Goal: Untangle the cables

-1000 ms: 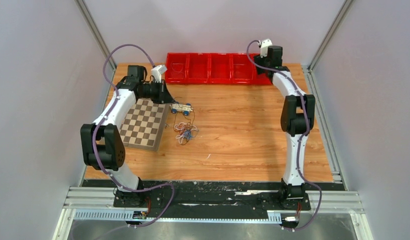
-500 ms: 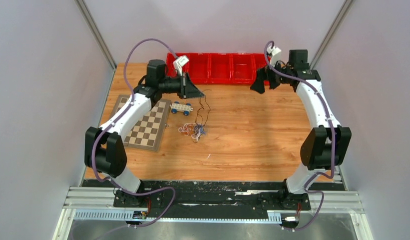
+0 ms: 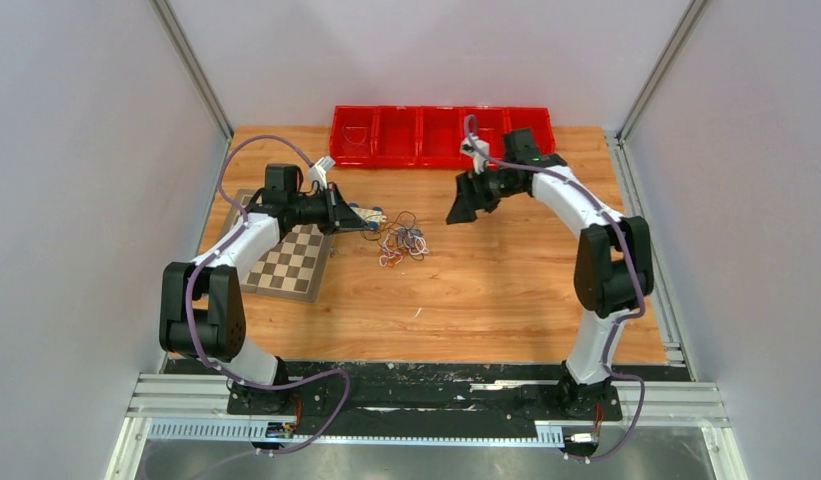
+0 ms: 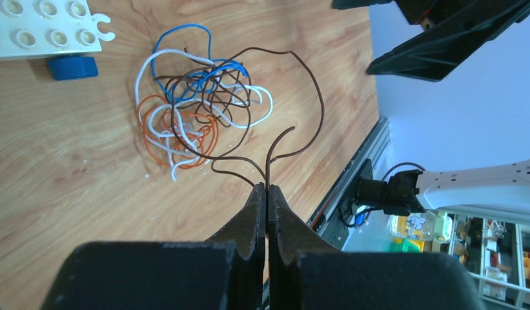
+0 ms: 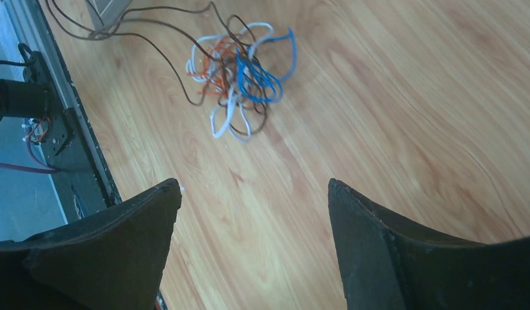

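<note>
The cables (image 3: 402, 241) lie in a tangle of white, blue, orange-red and dark wires on the wooden table; the tangle also shows in the left wrist view (image 4: 197, 106) and the right wrist view (image 5: 239, 71). My left gripper (image 3: 372, 226) sits just left of the tangle, shut (image 4: 267, 188) on a dark cable (image 4: 317, 97) that loops out of it. My right gripper (image 3: 456, 212) hovers right of the tangle, open and empty (image 5: 254, 187), with bare table between its fingers.
A white and blue toy car (image 4: 42, 29) sits beside the tangle, partly behind my left gripper in the top view. A chessboard (image 3: 286, 265) lies at the left. Red bins (image 3: 441, 135) line the back edge.
My left gripper came down and back toward the left with the dark cable, and the tangle shifted. My right arm swung from the back right corner in toward the tangle.
</note>
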You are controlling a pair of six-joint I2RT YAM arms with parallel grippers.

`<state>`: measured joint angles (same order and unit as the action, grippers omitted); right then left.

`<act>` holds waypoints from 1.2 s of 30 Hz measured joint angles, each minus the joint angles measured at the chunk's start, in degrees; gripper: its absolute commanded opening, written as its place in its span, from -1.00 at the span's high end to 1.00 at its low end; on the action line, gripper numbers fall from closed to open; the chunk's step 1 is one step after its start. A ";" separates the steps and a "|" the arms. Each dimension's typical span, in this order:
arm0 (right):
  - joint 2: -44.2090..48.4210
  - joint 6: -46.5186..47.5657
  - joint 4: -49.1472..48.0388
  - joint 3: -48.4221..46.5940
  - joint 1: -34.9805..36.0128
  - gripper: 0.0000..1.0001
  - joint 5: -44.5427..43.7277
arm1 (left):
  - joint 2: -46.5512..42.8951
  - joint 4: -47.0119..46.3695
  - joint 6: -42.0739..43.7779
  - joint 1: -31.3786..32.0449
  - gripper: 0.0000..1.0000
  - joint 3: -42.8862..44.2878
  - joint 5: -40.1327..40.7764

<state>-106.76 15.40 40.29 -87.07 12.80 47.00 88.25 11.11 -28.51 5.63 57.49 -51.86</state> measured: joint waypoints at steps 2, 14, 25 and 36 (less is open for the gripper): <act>-2.75 -0.81 -2.08 -1.22 3.80 -0.62 -0.81 | 0.00 0.70 0.72 0.00 1.00 -0.11 0.15; -10.86 -4.33 -14.12 -2.19 15.65 -0.14 -13.51 | 0.00 1.60 2.56 -0.24 1.00 0.85 0.33; -11.47 -3.50 -16.28 4.24 13.11 1.00 -18.60 | -0.17 5.92 6.75 -8.20 1.00 2.25 0.87; 1.73 2.84 -11.15 7.63 5.99 1.00 -16.09 | -4.31 13.29 16.00 -15.52 1.00 1.68 7.52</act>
<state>-105.03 18.24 29.15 -79.44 18.79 30.92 83.94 24.40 -12.51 -9.89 59.18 -44.34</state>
